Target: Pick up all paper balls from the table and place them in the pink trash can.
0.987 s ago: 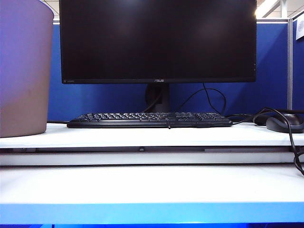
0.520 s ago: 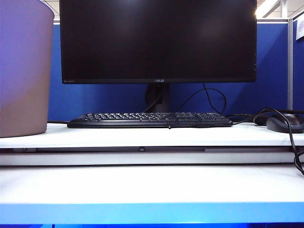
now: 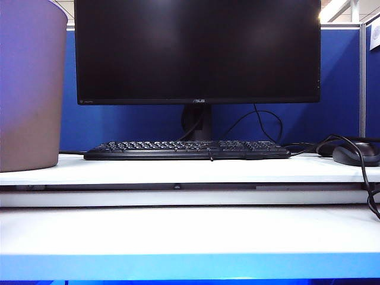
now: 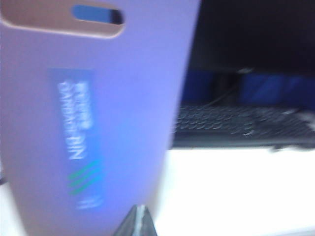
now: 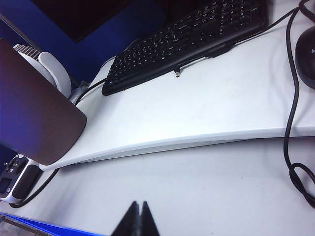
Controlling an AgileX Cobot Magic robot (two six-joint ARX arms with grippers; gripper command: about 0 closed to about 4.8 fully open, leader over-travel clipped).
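The pink trash can (image 3: 29, 89) stands at the far left on the raised shelf of the white table (image 3: 190, 237). Its labelled side (image 4: 98, 123) fills much of the blurred left wrist view, and its dark wall (image 5: 34, 123) shows in the right wrist view. No paper balls show in any view. My left gripper (image 4: 139, 221) is nearly shut, close to the can's labelled side. Over the bare lower table surface my right gripper (image 5: 138, 219) is shut and empty. Neither arm appears in the exterior view.
A black keyboard (image 3: 187, 149) and a large monitor (image 3: 196, 50) stand on the shelf. At the right are a dark mouse (image 3: 355, 153) and a looping black cable (image 5: 294, 113). The table's front edge (image 3: 190, 266) is blue. A blue partition stands behind.
The exterior view is the same in all three frames; neither arm enters it.
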